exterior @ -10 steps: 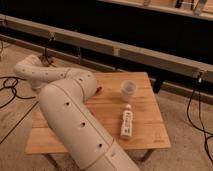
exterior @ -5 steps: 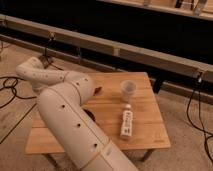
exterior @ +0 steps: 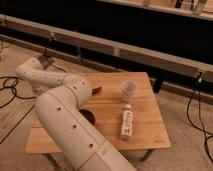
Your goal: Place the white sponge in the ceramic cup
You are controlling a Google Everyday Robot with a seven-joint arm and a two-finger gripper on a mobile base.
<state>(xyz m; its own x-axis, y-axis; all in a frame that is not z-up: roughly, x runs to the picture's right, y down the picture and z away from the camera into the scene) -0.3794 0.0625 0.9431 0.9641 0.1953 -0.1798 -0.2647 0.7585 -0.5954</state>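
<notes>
Plainly, the pale round ceramic cup point(exterior: 128, 90) stands upright; jaws hidden behind arm point(exterior: 65, 117).

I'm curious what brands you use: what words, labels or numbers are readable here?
Nothing readable.
Label on the white bottle: too blurred to read.
The ceramic cup: no marking visible.
The end effector, over the table left of the cup: no lettering visible.
</notes>
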